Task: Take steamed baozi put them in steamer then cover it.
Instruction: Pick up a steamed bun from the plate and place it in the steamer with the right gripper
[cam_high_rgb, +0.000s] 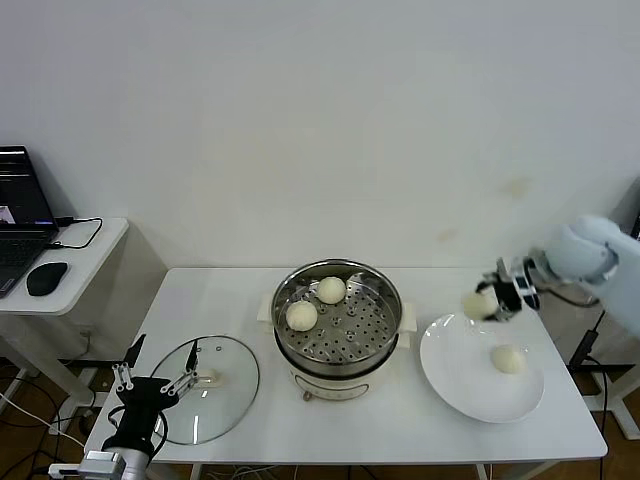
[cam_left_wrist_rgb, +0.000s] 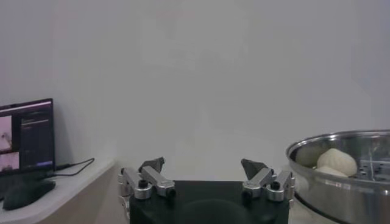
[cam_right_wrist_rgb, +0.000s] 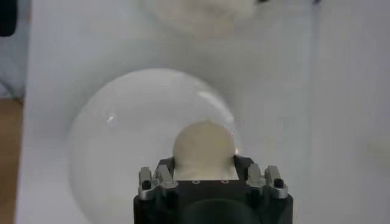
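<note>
The steamer (cam_high_rgb: 384, 297) stands mid-table with two steamed baozi (cam_high_rgb: 331, 290) (cam_high_rgb: 301, 316) on its perforated floor. My right gripper (cam_high_rgb: 489, 303) is shut on a third baozi (cam_high_rgb: 478, 303) and holds it in the air over the far rim of the white plate (cam_high_rgb: 455, 375). The right wrist view shows that baozi (cam_right_wrist_rgb: 203, 146) clamped by the right gripper (cam_right_wrist_rgb: 204, 163) above the plate (cam_right_wrist_rgb: 122, 152). Another baozi (cam_high_rgb: 508, 359) lies on the plate. The cover (cam_high_rgb: 222, 400) lies flat on the table left of the steamer. Beside its left edge my left gripper (cam_high_rgb: 152, 384) (cam_left_wrist_rgb: 203, 165) is open and holds nothing.
A side table at the far left carries a laptop (cam_high_rgb: 18, 225) and a mouse (cam_high_rgb: 46, 278). The left wrist view shows the steamer's steel wall (cam_left_wrist_rgb: 341, 195) with a baozi (cam_left_wrist_rgb: 337, 162) inside. A white wall stands behind the table.
</note>
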